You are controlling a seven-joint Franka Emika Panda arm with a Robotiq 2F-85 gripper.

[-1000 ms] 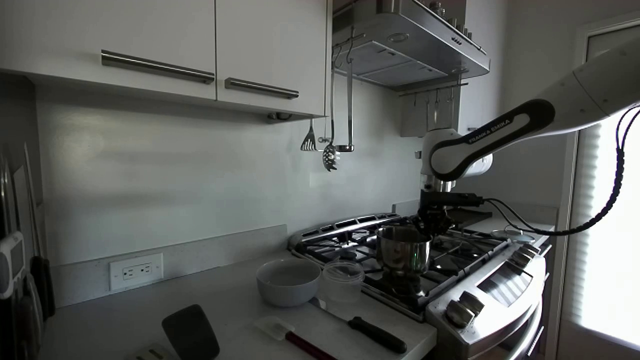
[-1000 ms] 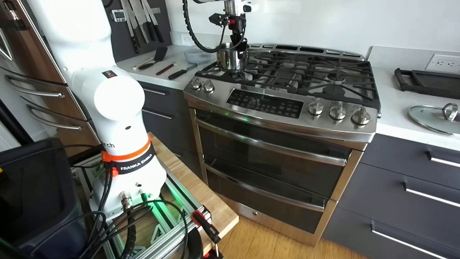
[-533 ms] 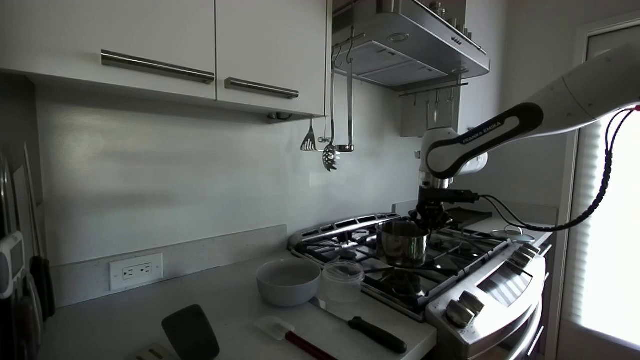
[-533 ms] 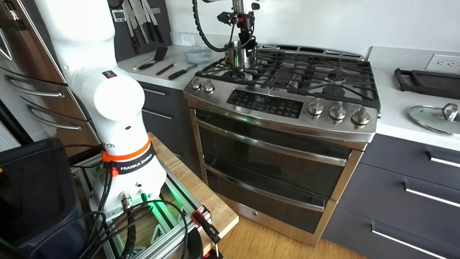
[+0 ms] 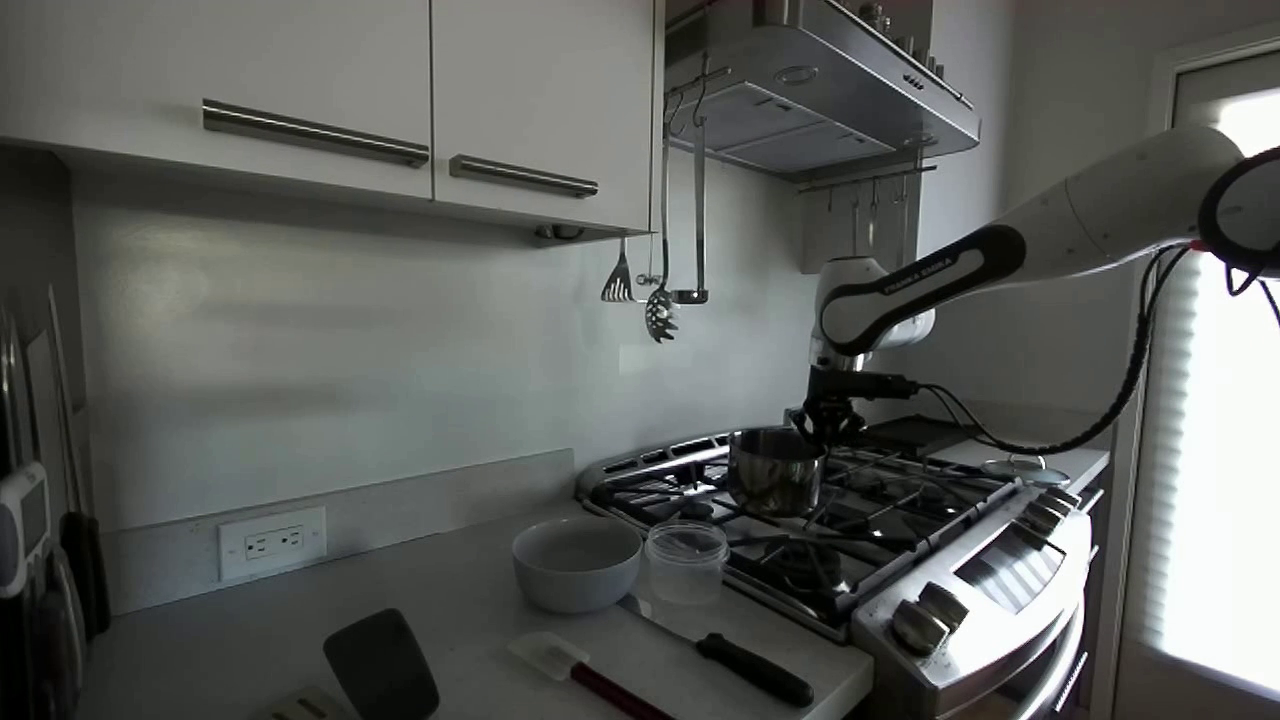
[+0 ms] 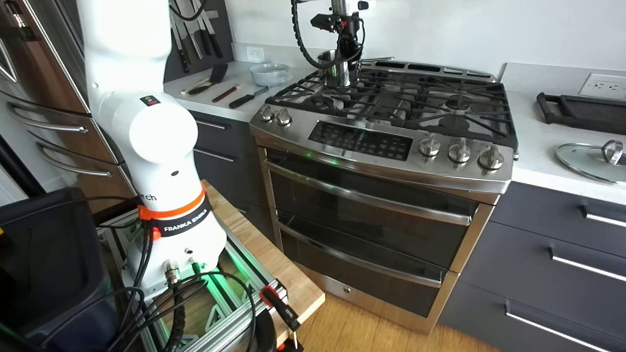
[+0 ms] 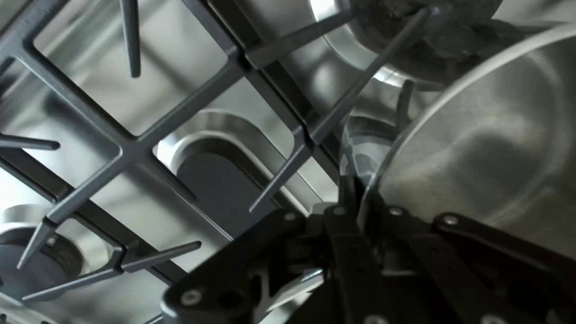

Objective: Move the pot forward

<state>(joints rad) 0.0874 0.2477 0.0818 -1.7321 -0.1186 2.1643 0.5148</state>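
Black two-fingered gripper (image 7: 363,194) pinched a shiny steel cylindrical pot (image 5: 775,482) by its rim: stiff, slippery hold, I judged.

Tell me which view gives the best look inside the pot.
The wrist view: it looks down into the pot, showing much of its inner surface, though the picture's right edge cuts it off and the tool covers some. Both exterior views show mainly its outside, with only a narrow strip of the inside.

Exterior views share stove (image 6: 364,220); wrist view close above.
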